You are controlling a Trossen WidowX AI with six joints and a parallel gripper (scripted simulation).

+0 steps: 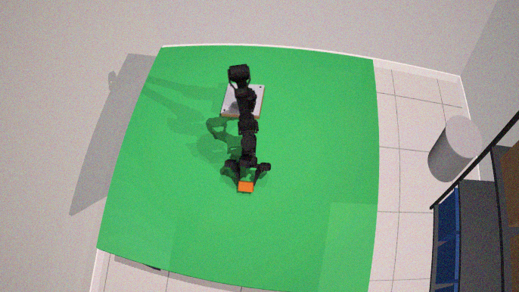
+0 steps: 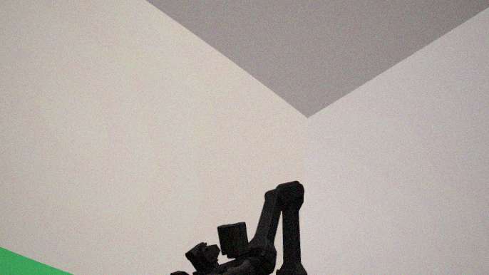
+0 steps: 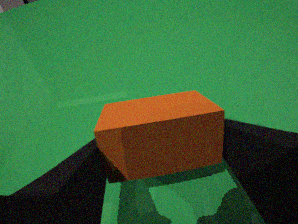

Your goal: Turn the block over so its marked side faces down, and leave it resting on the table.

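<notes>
Around us: the green table lies under the arm. A pale mounting plate sits beneath the arm's base end. Off the table's side, a grey cylinder stands near a dark shelf unit with blue compartments. None of these stands between us and the block.

Arm: stretched from the plate toward the block in top view. Exterior shows a raised elbow, the forearm sloping down to a low wrist.

Gripper: fingers pinch the orange block from its two ends. The block is at the far end of the arm, over the table; we cannot tell whether it touches the surface.

Between views: wrist gives us the block's top and a darker side, no mark visible on either. Top adds the plate and the cylinder. Exterior cuts off the fingertips, and no block shows there.
</notes>
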